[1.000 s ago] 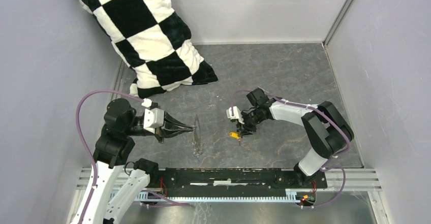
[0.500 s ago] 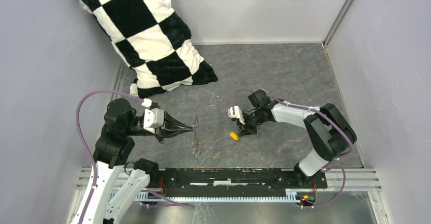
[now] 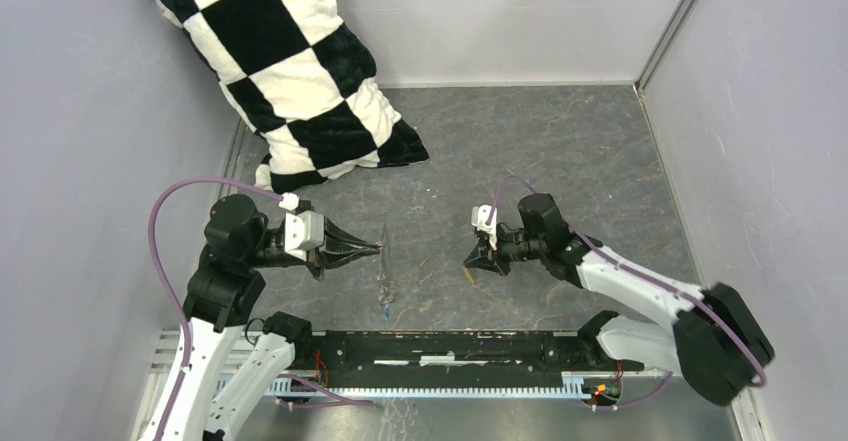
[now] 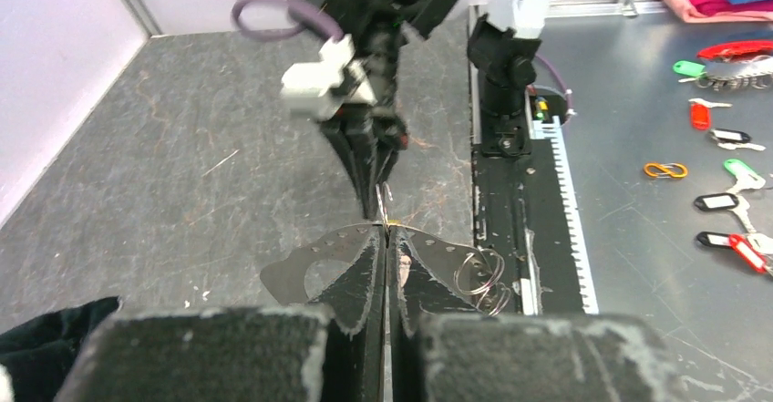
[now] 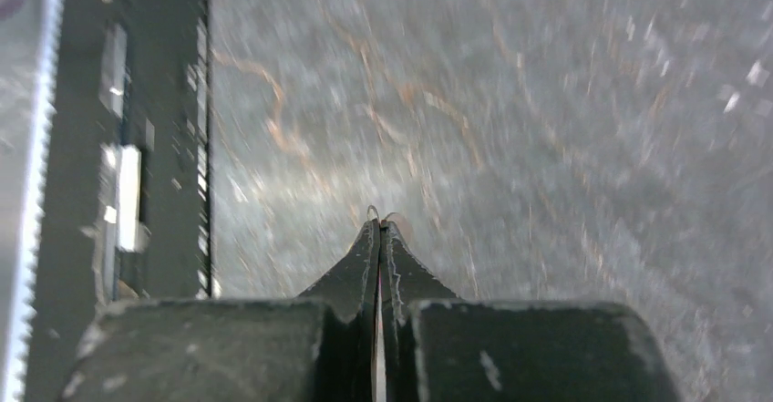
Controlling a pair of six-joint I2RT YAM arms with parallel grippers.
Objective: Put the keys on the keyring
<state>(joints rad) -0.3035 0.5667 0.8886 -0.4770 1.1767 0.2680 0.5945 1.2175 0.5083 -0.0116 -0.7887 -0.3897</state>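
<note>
**Left gripper** [image 3: 377, 250]: clenched on the keyring [image 4: 436, 254]. This is a thin, flat grey metal loop with punched holes, standing edge-on in the overhead view. Small wire split rings [image 4: 481, 279] hang at one end.

**Right gripper** [image 3: 473, 261]: fingers pressed together on the yellow-orange key [image 4: 385, 211]. Only its thin metal shaft and an orange fleck show at the tip, clearly apart from the keyring.

**Table** [image 3: 560, 151]: dark grey, stone-veined.

**Cushion** [image 3: 290, 71]: plush, black-and-white chequered, lying at the far left corner.

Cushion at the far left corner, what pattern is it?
The cushion is black-and-white checkered, clearest in the top external view.
</note>
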